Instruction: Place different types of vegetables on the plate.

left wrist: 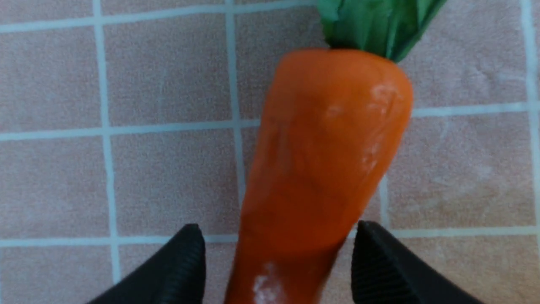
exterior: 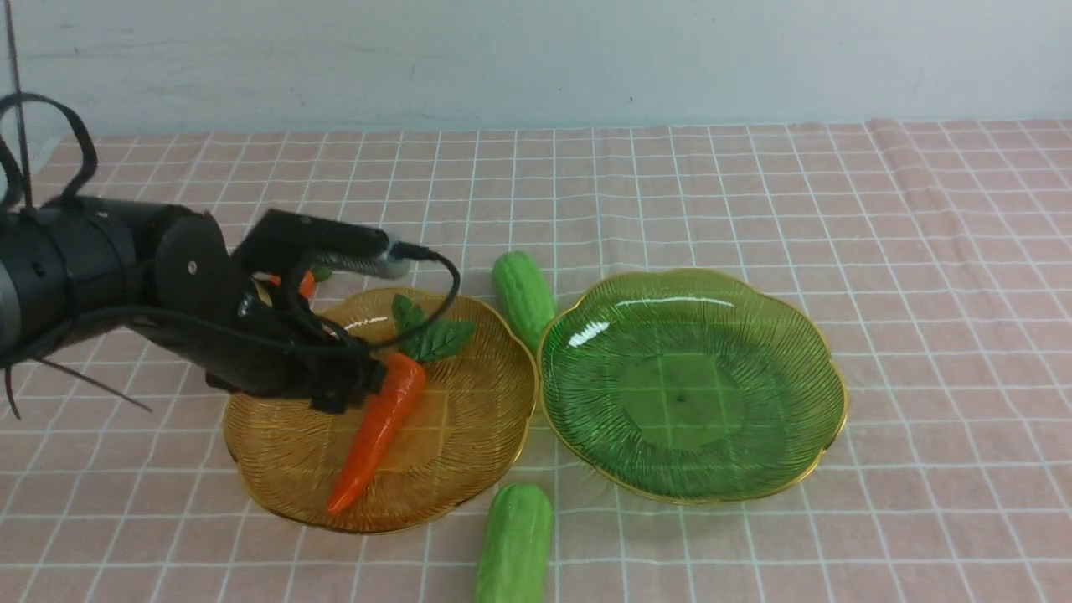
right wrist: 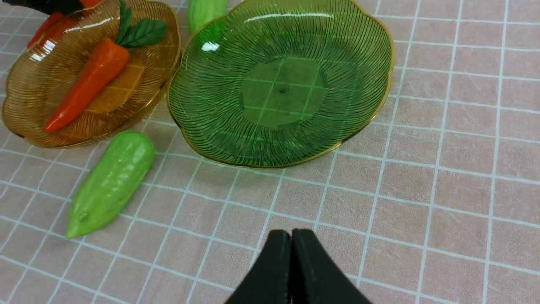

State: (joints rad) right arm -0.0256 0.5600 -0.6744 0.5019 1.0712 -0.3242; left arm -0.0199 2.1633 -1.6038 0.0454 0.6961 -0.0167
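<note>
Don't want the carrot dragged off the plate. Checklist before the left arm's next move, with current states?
1. Left gripper jaws open: ok.
2. Fingers clear of carrot: cannot tell, one sits very close.
3. Carrot lying in amber plate: ok.
4. Gourds plated: not ok, near gourd and far gourd both on the cloth.
5. Green plate free: ok, nothing in it.
6. Right gripper ready to pick: not ok, shut.
</note>
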